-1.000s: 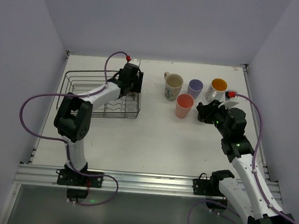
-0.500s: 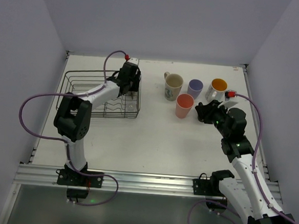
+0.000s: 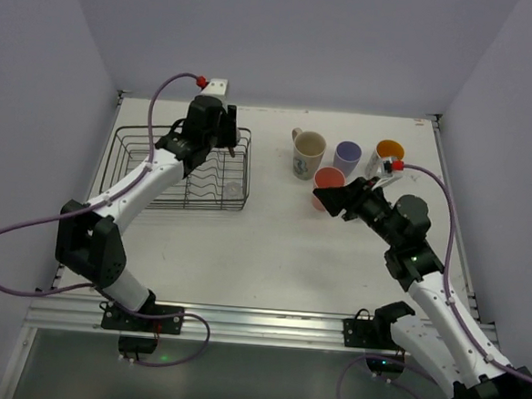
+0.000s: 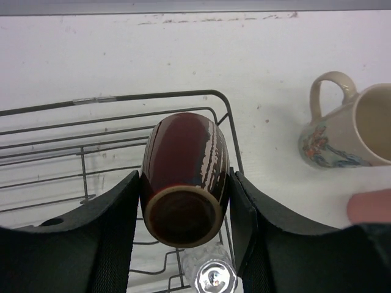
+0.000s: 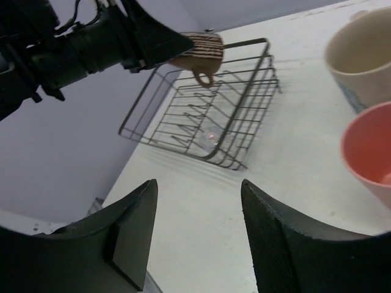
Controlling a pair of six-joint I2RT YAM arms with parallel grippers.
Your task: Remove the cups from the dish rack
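My left gripper is shut on the brown cup, which lies on its side, base toward the camera, lifted above the dish rack. From above, that gripper hangs over the rack's far right part. A clear glass stays in the rack's near right corner. The cream printed mug, lavender tumbler, salmon-pink tumbler and orange-inside mug stand on the table. My right gripper is open and empty, over the near edge of the salmon tumbler.
The white table is walled on the left, back and right. The right wrist view looks across to the rack, with the brown cup hanging above it. The cream mug stands just right of the rack.
The left gripper closed on the brown cup and lifted it out of the rack, drawing back and left. The right gripper opened and swung left toward the salmon tumbler.
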